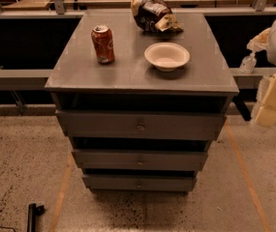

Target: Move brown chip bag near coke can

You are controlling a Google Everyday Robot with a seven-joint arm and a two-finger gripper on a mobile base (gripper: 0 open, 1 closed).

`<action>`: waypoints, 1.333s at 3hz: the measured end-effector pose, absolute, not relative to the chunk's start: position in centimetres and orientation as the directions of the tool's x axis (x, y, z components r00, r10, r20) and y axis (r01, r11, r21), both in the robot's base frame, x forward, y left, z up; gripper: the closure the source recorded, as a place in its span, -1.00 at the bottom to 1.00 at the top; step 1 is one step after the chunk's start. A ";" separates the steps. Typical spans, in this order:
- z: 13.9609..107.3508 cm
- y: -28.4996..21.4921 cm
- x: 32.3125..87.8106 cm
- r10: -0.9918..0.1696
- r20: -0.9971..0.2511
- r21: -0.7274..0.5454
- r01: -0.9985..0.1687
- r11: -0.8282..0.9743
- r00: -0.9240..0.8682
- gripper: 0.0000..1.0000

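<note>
The brown chip bag [152, 13] lies crumpled at the far edge of the grey cabinet top [128, 71], right of center. The coke can [102, 44] stands upright on the left part of the top, apart from the bag. My gripper [250, 57] hangs off the right side of the cabinet, beyond its right edge, with the cream-colored arm [275, 93] behind it. It is well away from both the bag and the can and touches nothing.
A white bowl [166, 56] sits on the cabinet top between the bag and the front edge, right of the can. The cabinet has three drawers [140, 125] below. A railing [31, 13] runs behind it. The floor is speckled, with orange tape lines [244, 173].
</note>
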State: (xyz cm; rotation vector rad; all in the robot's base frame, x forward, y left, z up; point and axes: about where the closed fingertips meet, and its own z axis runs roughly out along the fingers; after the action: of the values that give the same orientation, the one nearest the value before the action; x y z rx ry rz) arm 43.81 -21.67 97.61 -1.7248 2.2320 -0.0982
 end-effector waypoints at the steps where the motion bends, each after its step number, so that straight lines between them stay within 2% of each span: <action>1: 97.6 -21.7 43.8 -0.953 -0.207 -0.246 -0.931 0.270 -0.222 -1.00; 2: 98.1 -22.3 45.1 -0.923 -0.283 -0.272 -0.902 0.336 -0.259 -1.00; 3: 97.6 -25.1 50.4 -0.797 -0.510 -0.284 -0.812 0.510 -0.323 -1.00; 4: 97.6 -26.4 55.3 -0.679 -0.671 -0.281 -0.745 0.605 -0.299 -1.00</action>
State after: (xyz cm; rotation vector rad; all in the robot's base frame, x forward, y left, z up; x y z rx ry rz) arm 55.34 -26.36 97.62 -1.1221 2.0417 0.1057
